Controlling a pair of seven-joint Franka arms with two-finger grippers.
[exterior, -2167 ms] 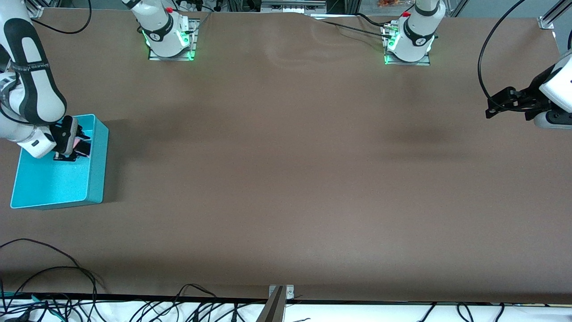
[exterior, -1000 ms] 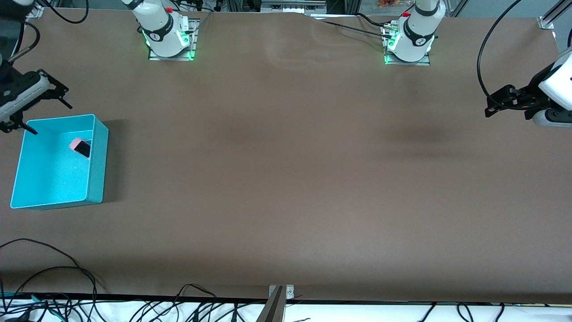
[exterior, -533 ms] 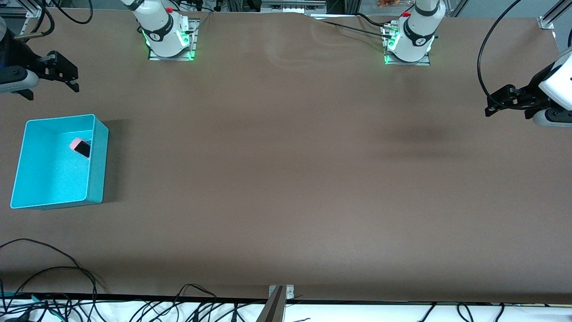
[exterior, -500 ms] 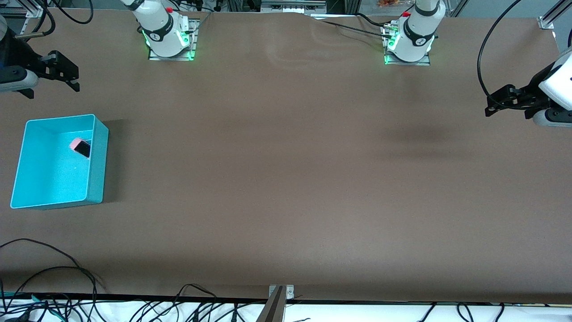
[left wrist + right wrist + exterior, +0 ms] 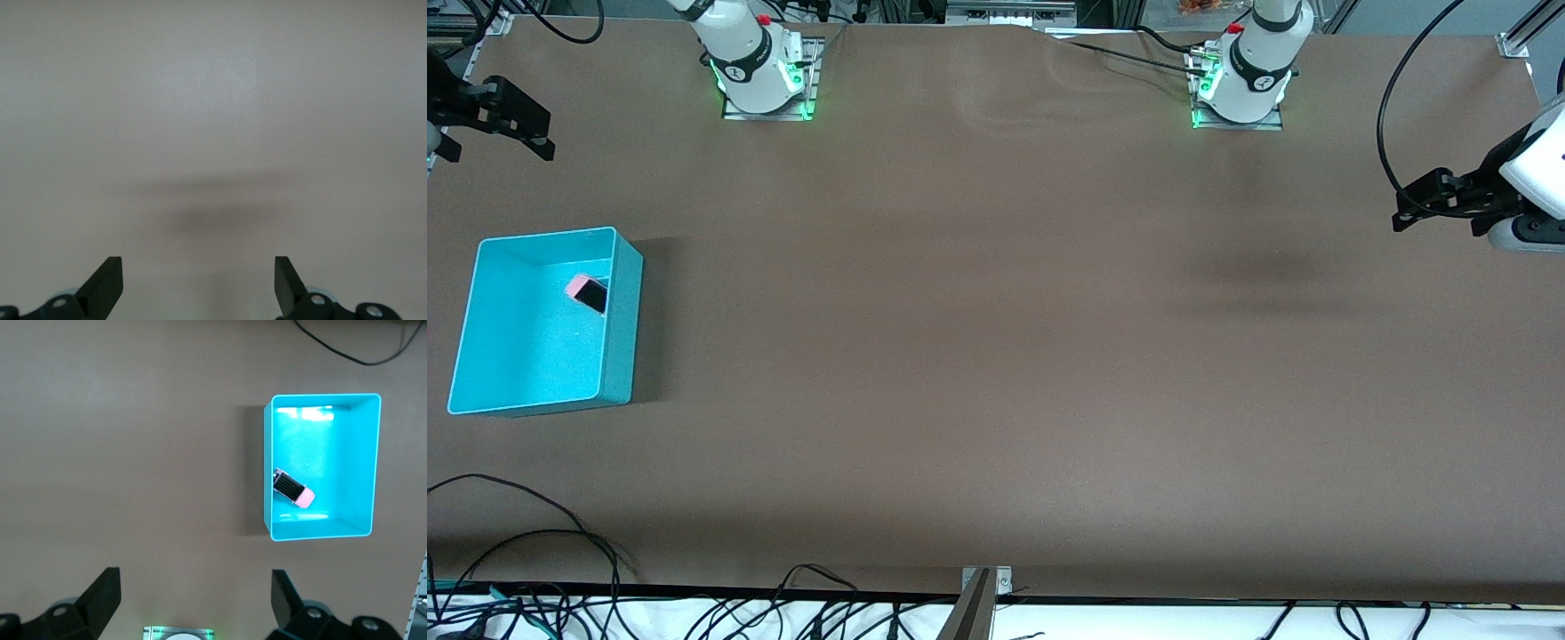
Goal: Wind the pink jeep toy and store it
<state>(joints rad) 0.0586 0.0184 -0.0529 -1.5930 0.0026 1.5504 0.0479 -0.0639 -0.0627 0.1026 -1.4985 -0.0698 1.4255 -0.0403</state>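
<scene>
The pink jeep toy (image 5: pixel 587 292), pink with a black roof, lies inside the turquoise bin (image 5: pixel 624 302) at the right arm's end of the table, against the wall toward the table's middle. It also shows in the right wrist view (image 5: pixel 294 489), in the bin (image 5: pixel 321 532). My right gripper (image 5: pixel 494 124) is open and empty, high up over the table's corner by the right arm's end, apart from the bin. In its own view (image 5: pixel 197 590) it looks down on the table and the bin. My left gripper (image 5: pixel 1405 213) is open and empty, waiting over the left arm's end (image 5: pixel 198 280).
The two arm bases (image 5: pixel 760 67) (image 5: pixel 1240 76) stand along the table's back edge, with green lights. Loose black cables (image 5: pixel 516 569) lie along the edge nearest the front camera. A metal bracket (image 5: pixel 978 604) juts at the middle of that edge.
My right gripper let go of the jeep in the bin, rose out of it and drew back toward the table's corner. The jeep stays in the bin. The left arm has not moved.
</scene>
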